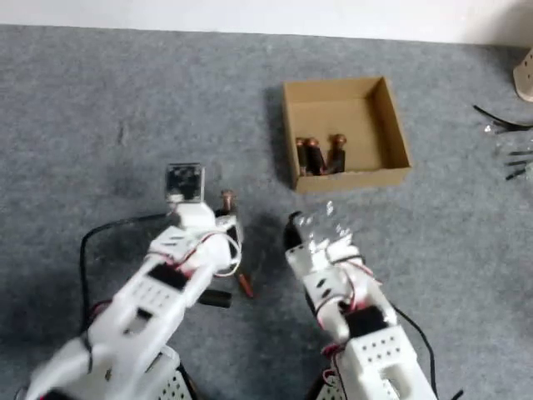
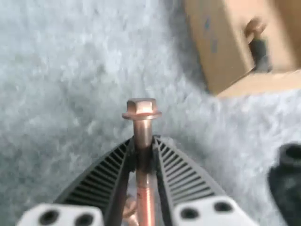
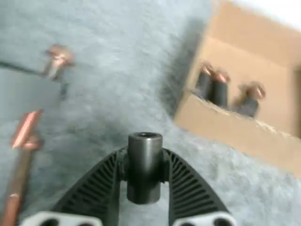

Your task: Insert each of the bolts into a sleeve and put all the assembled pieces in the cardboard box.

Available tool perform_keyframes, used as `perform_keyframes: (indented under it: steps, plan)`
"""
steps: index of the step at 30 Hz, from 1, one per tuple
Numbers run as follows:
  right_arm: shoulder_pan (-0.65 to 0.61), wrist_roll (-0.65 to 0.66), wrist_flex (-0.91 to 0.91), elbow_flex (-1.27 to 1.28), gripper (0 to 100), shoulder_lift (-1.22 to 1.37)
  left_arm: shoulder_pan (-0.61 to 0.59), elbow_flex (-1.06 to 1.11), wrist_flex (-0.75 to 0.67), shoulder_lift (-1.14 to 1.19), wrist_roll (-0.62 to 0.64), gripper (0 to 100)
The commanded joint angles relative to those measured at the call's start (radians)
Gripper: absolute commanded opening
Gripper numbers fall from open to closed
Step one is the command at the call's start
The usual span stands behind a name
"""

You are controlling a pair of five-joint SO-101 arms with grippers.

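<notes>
My left gripper (image 2: 142, 141) is shut on the shank of a copper bolt (image 2: 141, 110), whose hex head points away from the wrist. In the high view this gripper (image 1: 225, 215) sits left of centre. My right gripper (image 3: 145, 153) is shut on a black sleeve (image 3: 145, 165) with its open bore facing up; from above it (image 1: 293, 223) is just in front of the cardboard box (image 1: 387, 108). Three assembled pieces (image 1: 321, 154) stand in the box's near left corner. A loose bolt (image 1: 245, 285) and a black sleeve (image 1: 218, 297) lie on the carpet between the arms.
Grey carpet covers the table. Black cables (image 1: 508, 142) and a pale object (image 1: 525, 75) lie at the far right edge. The box wall (image 3: 235, 129) is close ahead of the right gripper.
</notes>
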Motion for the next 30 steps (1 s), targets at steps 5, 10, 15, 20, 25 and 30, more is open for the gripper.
perform_keyframes:
  steps: [5, 10, 15, 20, 25, 30]
  plan:
    - [-0.140, 0.077, 0.159, 0.110, 0.5, -0.392, -0.016, 0.137, -0.038, -0.417, -0.002, 0]
    - [-0.173, 0.077, 0.283, 0.151, 0.5, -0.579, -0.010, 0.236, -0.044, -0.699, 0.000, 0]
    - [-0.202, 0.078, 0.282, 0.163, 0.5, -0.542, -0.013, 0.311, -0.043, -0.975, 0.044, 0]
    - [-0.203, 0.078, 0.282, 0.163, 0.5, -0.542, -0.008, 0.302, -0.043, -1.115, 0.094, 0]
    - [-0.203, 0.078, 0.282, 0.163, 0.5, -0.542, -0.007, 0.303, -0.038, -1.098, 0.184, 0]
    - [-0.200, 0.078, 0.282, 0.163, 0.5, -0.544, 0.054, 0.303, 0.028, -1.098, 0.212, 0]
